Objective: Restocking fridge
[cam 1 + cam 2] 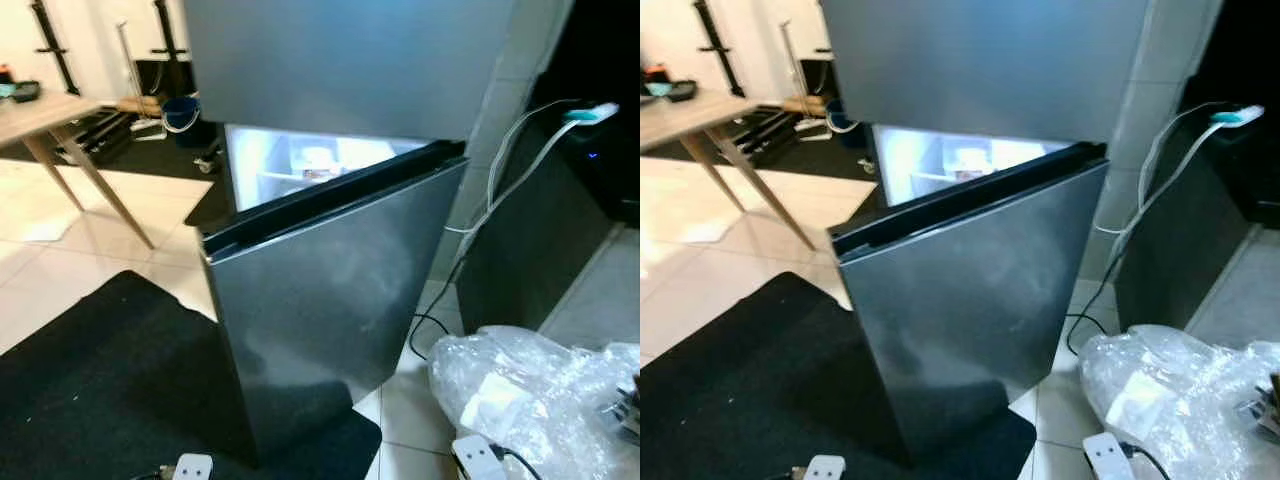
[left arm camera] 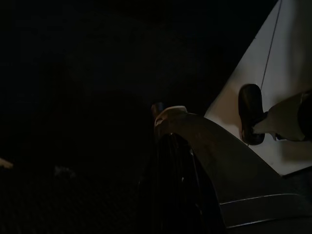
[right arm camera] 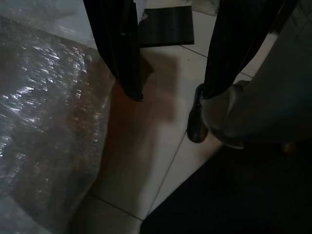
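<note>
A: Right wrist view: right gripper (image 3: 170,95) hangs over floor tile beside the plastic bag (image 3: 44,122), fingers wide apart, empty. Left gripper in deep shade; jaw state cannot be told.

B: Fridge (image 1: 330,290) ahead, lower door ajar, interior lit. Risk?

A: Cable (image 1: 500,190) or bag could snag a step. No legible writing.

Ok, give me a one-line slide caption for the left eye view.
Grey fridge with lower door ajar, lit interior showing, plastic bag on the tiles at right.
</note>
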You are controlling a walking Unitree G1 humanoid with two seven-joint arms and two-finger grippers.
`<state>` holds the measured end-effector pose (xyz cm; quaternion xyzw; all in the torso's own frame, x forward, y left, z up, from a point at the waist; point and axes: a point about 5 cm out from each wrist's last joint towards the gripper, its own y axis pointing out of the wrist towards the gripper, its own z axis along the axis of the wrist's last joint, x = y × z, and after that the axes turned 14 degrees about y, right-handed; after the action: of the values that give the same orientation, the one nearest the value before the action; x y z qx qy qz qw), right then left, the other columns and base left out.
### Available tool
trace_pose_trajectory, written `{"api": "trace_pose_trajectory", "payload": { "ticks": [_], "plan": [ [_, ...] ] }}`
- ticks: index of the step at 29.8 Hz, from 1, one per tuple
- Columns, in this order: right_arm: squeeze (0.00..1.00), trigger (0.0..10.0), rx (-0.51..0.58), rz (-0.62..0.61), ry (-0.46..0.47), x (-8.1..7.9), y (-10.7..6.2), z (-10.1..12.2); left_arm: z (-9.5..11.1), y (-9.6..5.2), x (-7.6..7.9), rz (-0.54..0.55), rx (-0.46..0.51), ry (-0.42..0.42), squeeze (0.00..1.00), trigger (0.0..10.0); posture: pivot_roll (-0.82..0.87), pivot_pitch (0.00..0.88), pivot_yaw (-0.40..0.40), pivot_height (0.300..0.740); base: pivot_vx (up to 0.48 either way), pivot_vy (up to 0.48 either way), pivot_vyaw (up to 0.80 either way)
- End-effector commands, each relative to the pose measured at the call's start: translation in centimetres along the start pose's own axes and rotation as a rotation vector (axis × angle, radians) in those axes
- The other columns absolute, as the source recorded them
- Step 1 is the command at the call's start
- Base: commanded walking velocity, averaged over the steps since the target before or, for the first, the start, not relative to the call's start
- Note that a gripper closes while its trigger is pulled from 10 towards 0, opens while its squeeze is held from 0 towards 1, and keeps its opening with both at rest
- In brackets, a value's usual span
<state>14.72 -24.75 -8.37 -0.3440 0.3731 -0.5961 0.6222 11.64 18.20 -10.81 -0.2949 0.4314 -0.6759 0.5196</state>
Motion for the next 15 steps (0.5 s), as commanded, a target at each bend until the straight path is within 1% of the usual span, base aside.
{"api": "trace_pose_trajectory", "payload": {
  "ticks": [1,10,15],
  "plan": [
    [0.00,10.0,0.054,0.029,-0.011,-0.7,0.3,1.5,-1.3,-0.2,0.5,-0.019,-0.047,-0.007,0.00,10.0,-0.07,0.000,-0.019,0.740,0.000,0.000,0.80],
    [0.00,10.0,0.095,0.053,-0.027,-1.1,0.5,3.0,-1.1,-0.2,0.3,-0.014,-0.042,-0.008,0.00,10.0,-0.06,0.000,-0.020,0.740,0.000,0.000,0.80],
    [0.00,10.0,0.109,0.056,-0.031,-1.2,0.5,3.4,-1.0,-0.2,0.3,-0.013,-0.040,-0.007,0.00,10.0,-0.06,0.000,-0.021,0.740,0.000,0.000,0.80]
  ]
}}
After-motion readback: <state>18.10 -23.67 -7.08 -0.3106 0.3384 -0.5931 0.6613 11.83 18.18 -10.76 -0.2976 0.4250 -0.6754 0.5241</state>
